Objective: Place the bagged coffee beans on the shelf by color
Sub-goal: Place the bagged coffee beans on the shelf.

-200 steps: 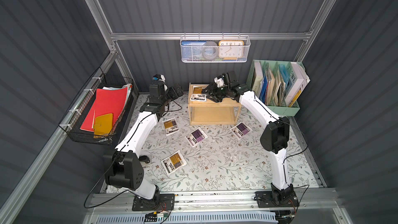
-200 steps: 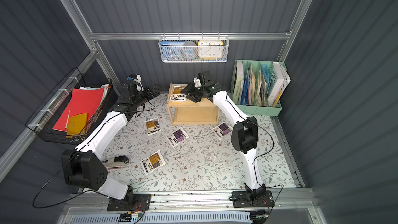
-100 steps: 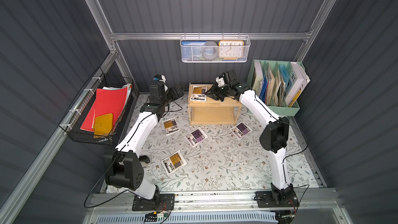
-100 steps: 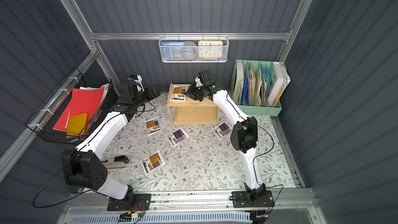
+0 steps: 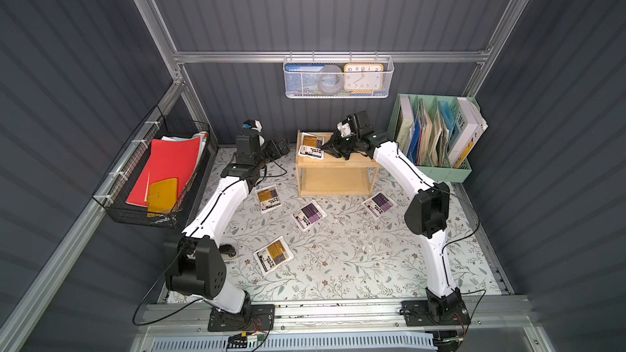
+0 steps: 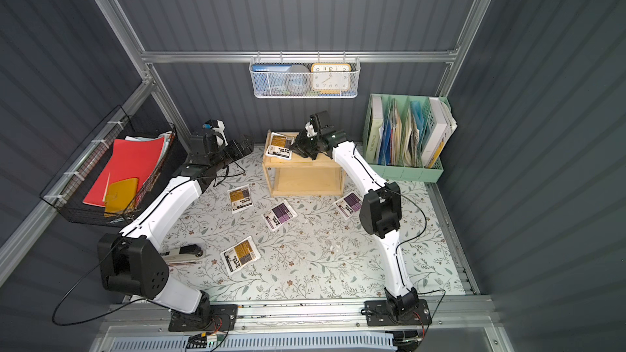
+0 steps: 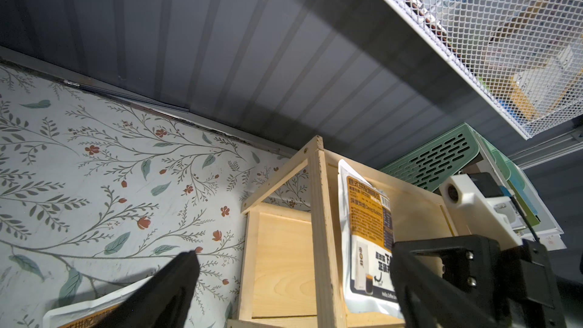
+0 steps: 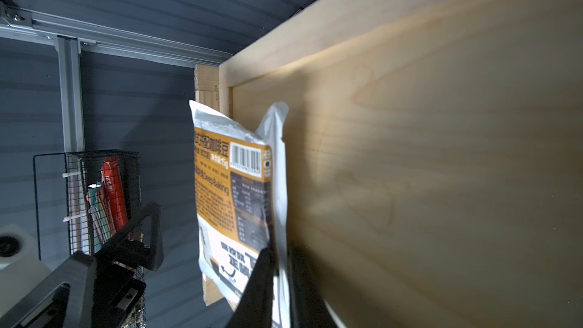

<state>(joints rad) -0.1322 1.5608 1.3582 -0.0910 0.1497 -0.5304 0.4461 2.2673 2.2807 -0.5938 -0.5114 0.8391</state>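
One yellow-orange bagged coffee beans pouch (image 5: 312,145) (image 6: 280,146) lies on the top tray of the wooden shelf (image 5: 338,164) (image 6: 305,163). My right gripper (image 5: 326,146) (image 8: 279,257) is shut on that pouch's (image 8: 233,190) edge, right over the tray. On the floral mat lie two more yellow-orange pouches (image 5: 268,198) (image 5: 272,255) and two purple ones (image 5: 309,215) (image 5: 378,204). My left gripper (image 5: 277,147) (image 7: 293,257) hovers left of the shelf, open, holding nothing.
A mint-green file organizer (image 5: 437,137) stands right of the shelf. A white wire basket (image 5: 338,77) with a clock hangs on the back wall above it. A black wire basket (image 5: 159,171) of red folders hangs at the left. A stapler (image 6: 183,252) lies by the left arm.
My right gripper's jaws have closed on the edge of the yellow-orange pouch on the shelf's top tray. The left arm has not moved.
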